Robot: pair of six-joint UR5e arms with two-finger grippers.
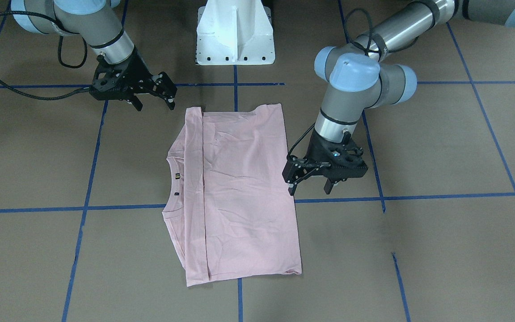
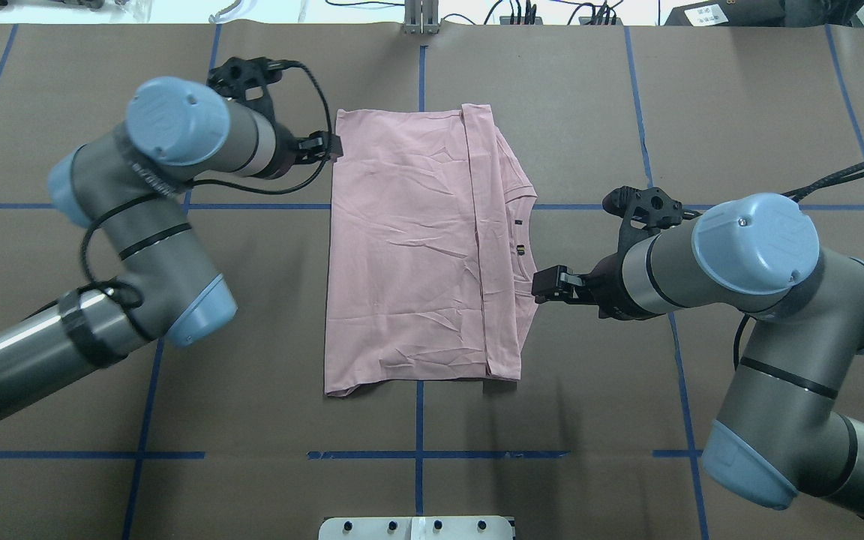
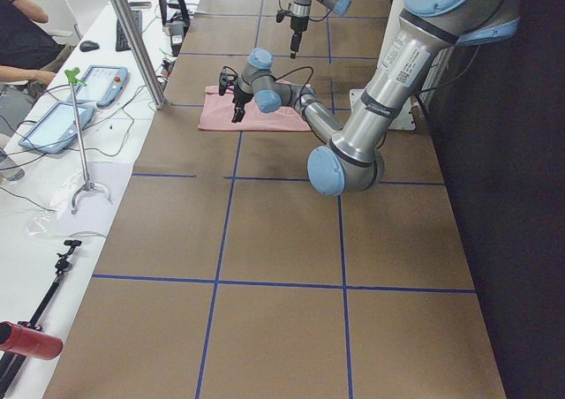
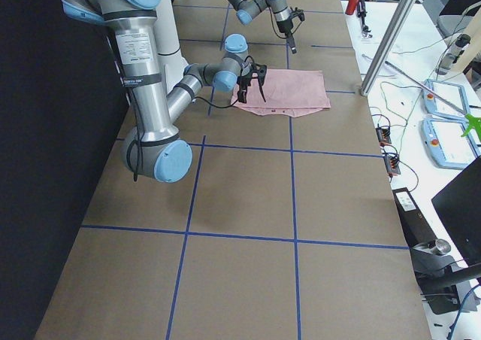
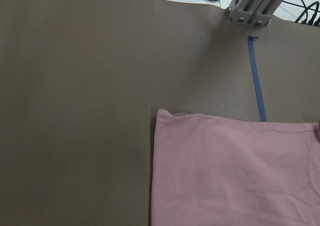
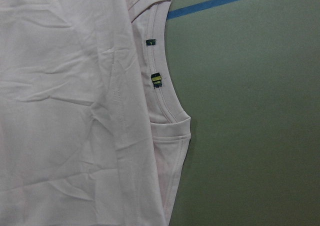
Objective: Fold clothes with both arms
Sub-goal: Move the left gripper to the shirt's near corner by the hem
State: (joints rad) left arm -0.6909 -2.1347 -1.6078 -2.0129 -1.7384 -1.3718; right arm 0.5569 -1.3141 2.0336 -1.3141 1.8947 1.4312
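Between gaping left claw [image 1: 310, 191] and gaping right claw [image 1: 155, 107], T-shirt [image 1: 244, 188] runs near-far, collar [image 1: 175, 184] rightward.

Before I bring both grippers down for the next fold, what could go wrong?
1. The open right gripper sits by the collar side of the shirt, where a folded strip overlaps the body. It may pinch only one layer and pull that fold open.
2. The open left gripper is at the far corner, the right one nearer the robot's end. Such offset grasps could skew the fold.
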